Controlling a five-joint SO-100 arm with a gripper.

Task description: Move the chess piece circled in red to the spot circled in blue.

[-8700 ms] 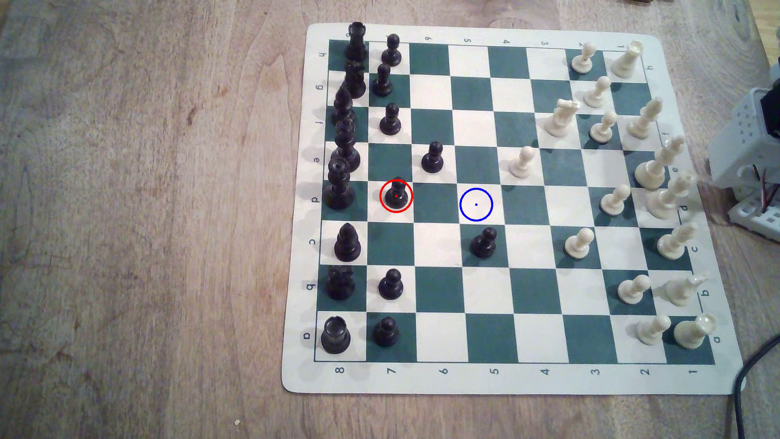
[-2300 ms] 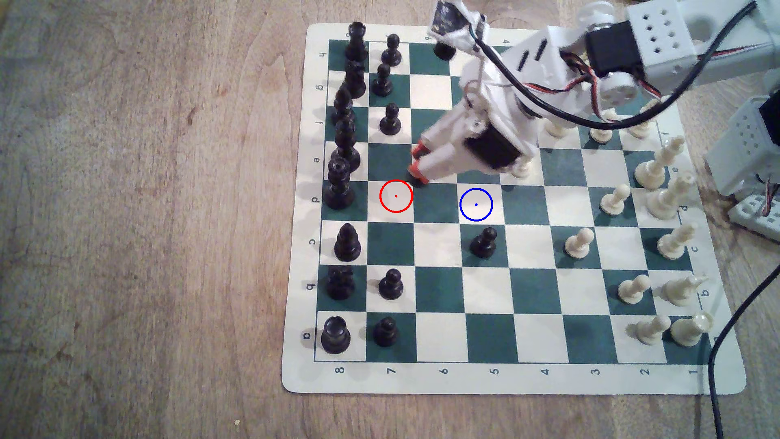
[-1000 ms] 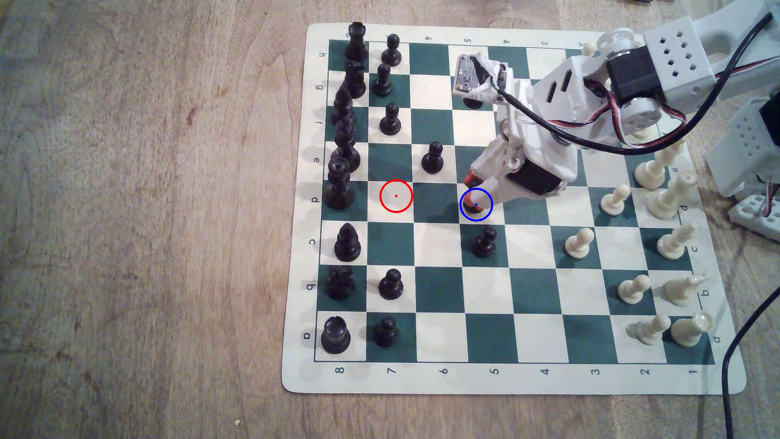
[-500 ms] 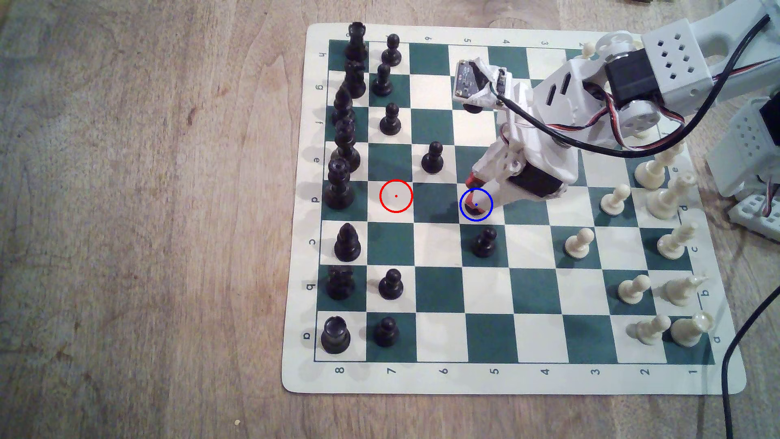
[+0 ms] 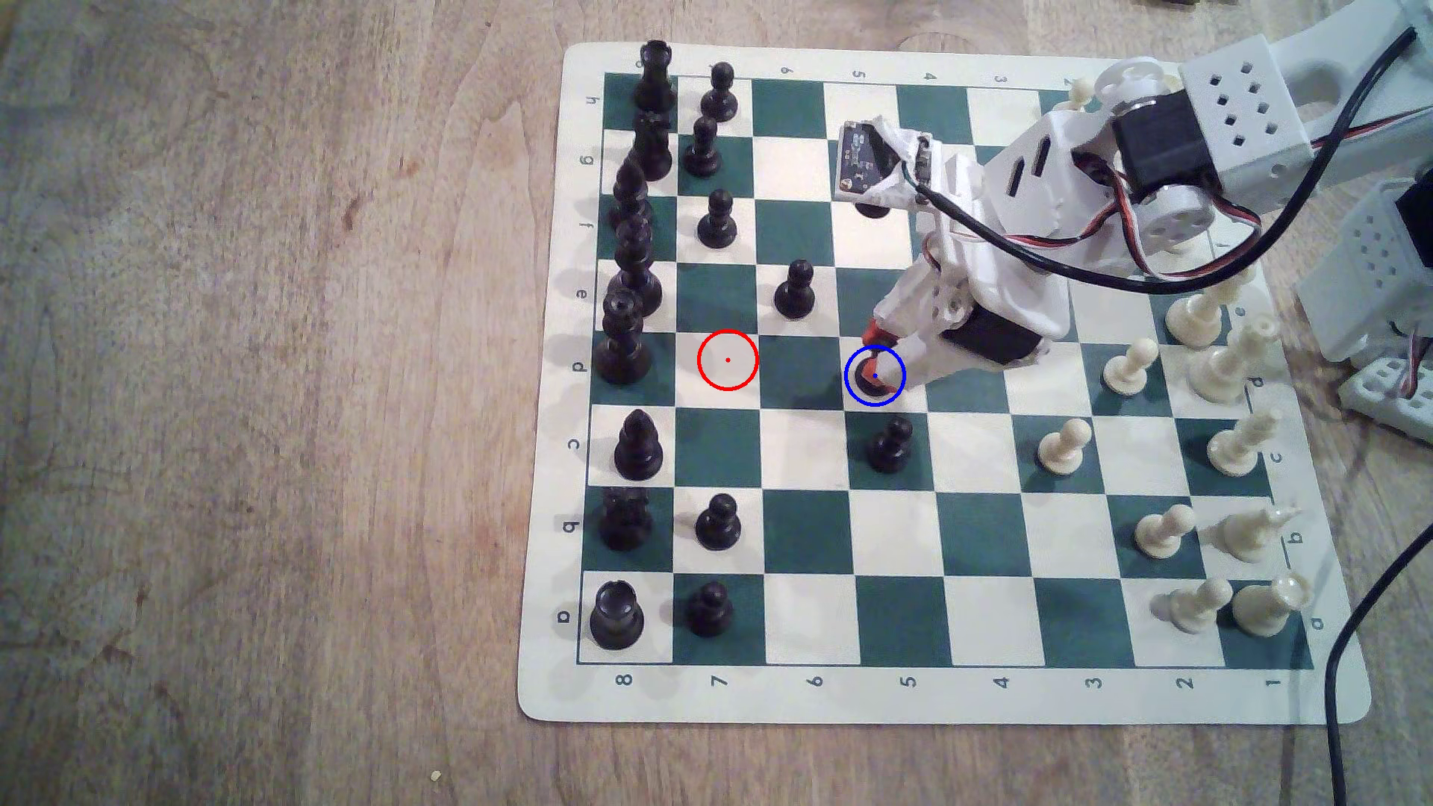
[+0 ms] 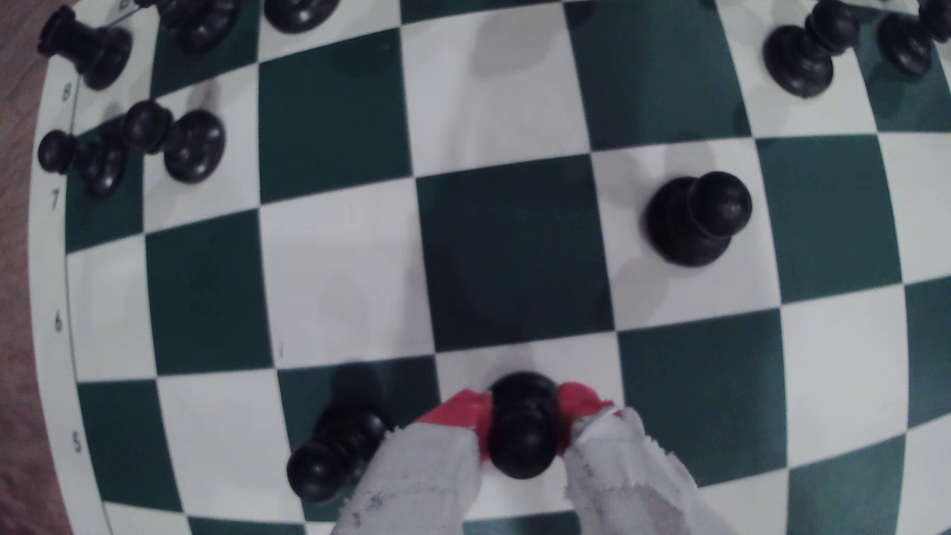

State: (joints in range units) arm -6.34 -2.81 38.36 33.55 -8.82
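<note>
- Black glossy pawn [image 5: 870, 377] stands on the cream square marked by the blue ring [image 5: 875, 376], in the middle of a green-and-cream chess mat [image 5: 942, 697] on a wooden worktop [image 5: 271, 426].
- White end effector [image 5: 880, 358] with red-taped fingertips [image 6: 458, 409] reaches in from the exterior view's right; its two tips sit on either side of the pawn, clamped on it or very nearly so.
- Red ring [image 5: 727, 359] marks a bare cream square two squares toward the exterior view's left.
- Another black pawn [image 5: 889, 446] stands one square nearer the camera, just beside the blue ring.
- Cream pieces [image 5: 1066, 448] stand along the exterior view's right side.
</note>
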